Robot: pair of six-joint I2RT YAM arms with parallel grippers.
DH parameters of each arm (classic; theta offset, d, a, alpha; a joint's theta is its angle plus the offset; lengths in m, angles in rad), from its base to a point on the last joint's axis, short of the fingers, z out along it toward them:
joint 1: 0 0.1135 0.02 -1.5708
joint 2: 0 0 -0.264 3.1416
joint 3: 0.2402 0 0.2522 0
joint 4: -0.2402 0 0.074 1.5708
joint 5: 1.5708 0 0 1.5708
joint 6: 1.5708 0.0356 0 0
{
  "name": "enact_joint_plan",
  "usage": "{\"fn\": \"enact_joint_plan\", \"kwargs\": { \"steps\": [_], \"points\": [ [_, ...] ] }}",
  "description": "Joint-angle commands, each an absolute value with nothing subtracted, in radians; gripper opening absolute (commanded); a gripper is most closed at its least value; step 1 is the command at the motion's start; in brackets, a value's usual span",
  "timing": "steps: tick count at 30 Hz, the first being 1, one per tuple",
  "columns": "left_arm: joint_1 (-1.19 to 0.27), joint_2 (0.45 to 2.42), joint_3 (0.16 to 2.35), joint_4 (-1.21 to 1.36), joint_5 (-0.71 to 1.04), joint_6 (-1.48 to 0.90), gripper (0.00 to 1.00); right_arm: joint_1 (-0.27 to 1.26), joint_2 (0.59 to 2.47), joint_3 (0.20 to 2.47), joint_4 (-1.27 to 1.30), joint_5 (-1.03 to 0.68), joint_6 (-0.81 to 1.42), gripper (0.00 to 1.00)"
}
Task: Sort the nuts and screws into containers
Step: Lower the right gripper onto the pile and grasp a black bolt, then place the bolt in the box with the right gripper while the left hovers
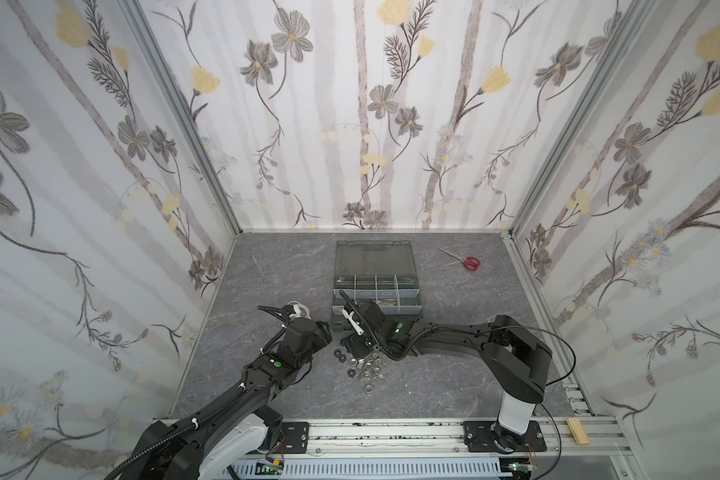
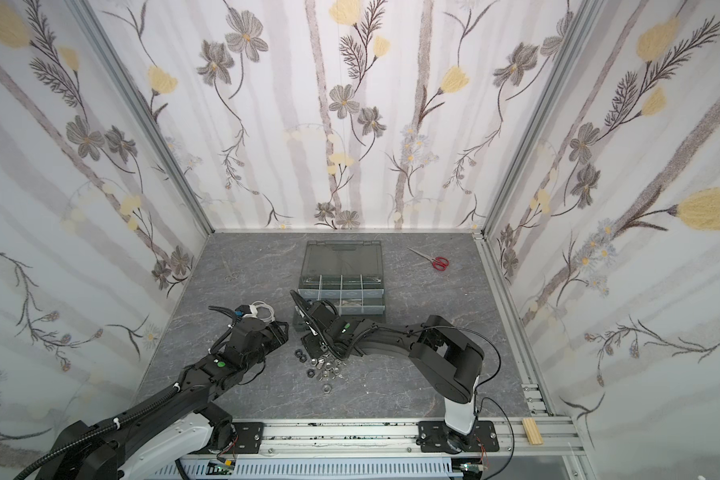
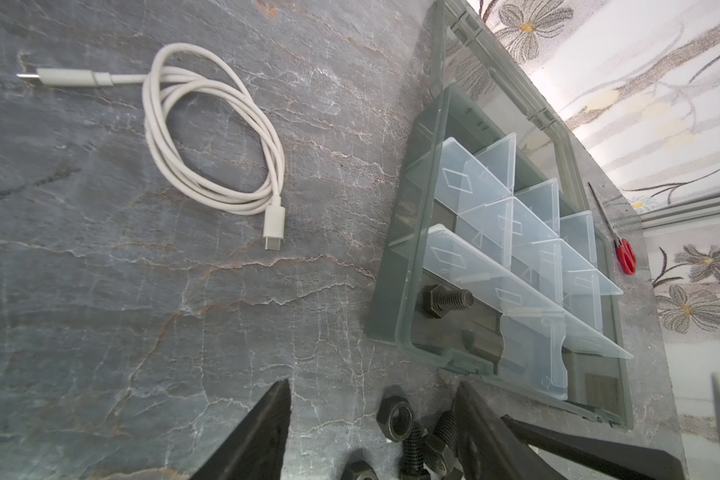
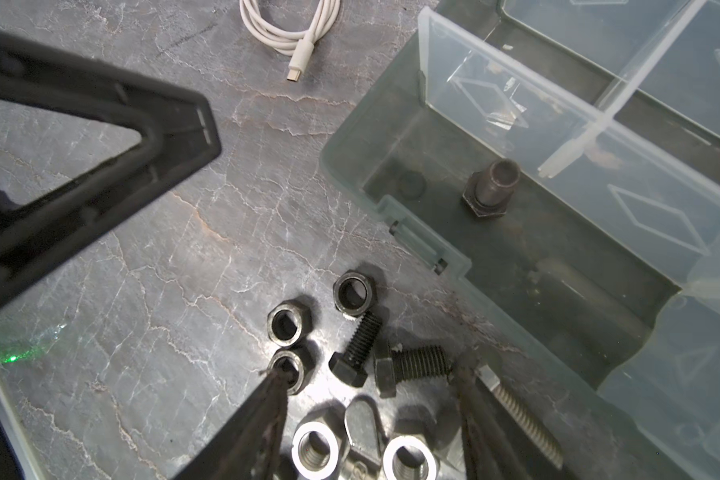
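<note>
Your jaws stand apart on both the left gripper (image 3: 373, 388) and the right gripper (image 4: 371, 374), grasping nothing. The screws (image 4: 356, 353) and nuts (image 4: 352, 293) lie just beside the organizer case (image 4: 339, 160); one black screw (image 4: 491, 189) stands inside its corner compartment (image 4: 429, 166).

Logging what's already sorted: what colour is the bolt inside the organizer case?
Black, a dull dark metal. The bolt shows best in the right wrist view.

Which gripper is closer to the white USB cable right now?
Left. The white USB cable lies on the table ahead of the left gripper. The right gripper is farther off, straddling black bolts by a corner of the organizer case.
</note>
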State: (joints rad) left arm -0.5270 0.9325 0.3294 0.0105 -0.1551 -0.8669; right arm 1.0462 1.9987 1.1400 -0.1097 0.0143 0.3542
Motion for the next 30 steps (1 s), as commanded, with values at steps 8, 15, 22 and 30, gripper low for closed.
{"fn": "enact_joint_plan", "kwargs": {
  "steps": [8,15,22,30],
  "points": [
    [-0.520,0.929,0.316,0.026,-0.182,-0.877,0.65,1.048,2.032,1.160,-0.126,0.039,0.354,0.62],
    [-0.517,0.930,0.313,0.028,-0.178,-0.879,0.66,1.049,2.060,1.204,-0.136,0.038,0.340,0.57],
    [-0.516,0.925,0.305,0.029,-0.179,-0.882,0.66,1.045,2.087,1.224,-0.145,0.055,0.339,0.52],
    [-0.515,0.925,0.305,0.029,-0.176,-0.887,0.66,1.023,2.108,1.218,-0.170,0.068,0.342,0.50]
  ]
}}
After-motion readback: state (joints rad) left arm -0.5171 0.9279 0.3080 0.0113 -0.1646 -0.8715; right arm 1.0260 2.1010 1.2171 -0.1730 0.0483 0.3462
